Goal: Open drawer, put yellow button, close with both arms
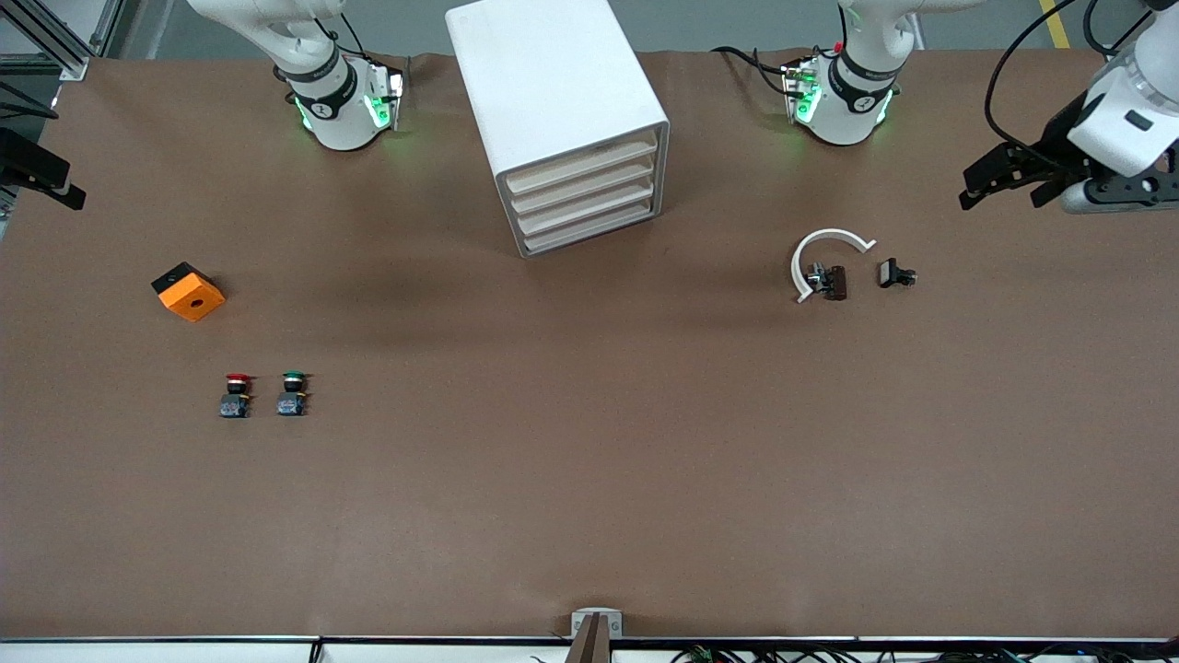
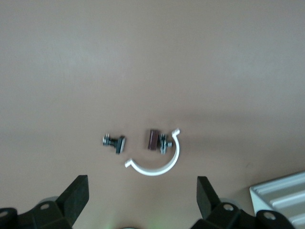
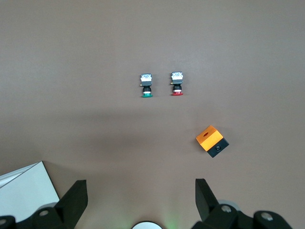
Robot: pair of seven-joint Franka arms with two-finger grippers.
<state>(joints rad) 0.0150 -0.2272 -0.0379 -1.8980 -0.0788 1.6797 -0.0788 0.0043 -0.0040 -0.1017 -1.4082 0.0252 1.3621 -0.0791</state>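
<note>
The white cabinet point(image 1: 553, 83) stands at the middle of the table near the robots' bases. Its four drawers are all shut, and the uppermost drawer point(image 1: 582, 166) sits flush. The yellow button shows in the front and right wrist views. My left gripper point(image 1: 1004, 189) is open and empty, up over the left arm's end of the table. In the left wrist view point(image 2: 141, 182) its jaws stand wide apart above bare table. My right gripper point(image 1: 55, 184) is at the right arm's end of the table. In the right wrist view point(image 3: 139, 183) it is open and empty.
The yellow button, a red-capped button point(image 1: 237, 394) and a green-capped button point(image 1: 293, 393) lie toward the right arm's end. A white half-ring clamp point(image 1: 824, 249), a brown block point(image 1: 834, 282) and a small black part point(image 1: 895, 273) lie toward the left arm's end.
</note>
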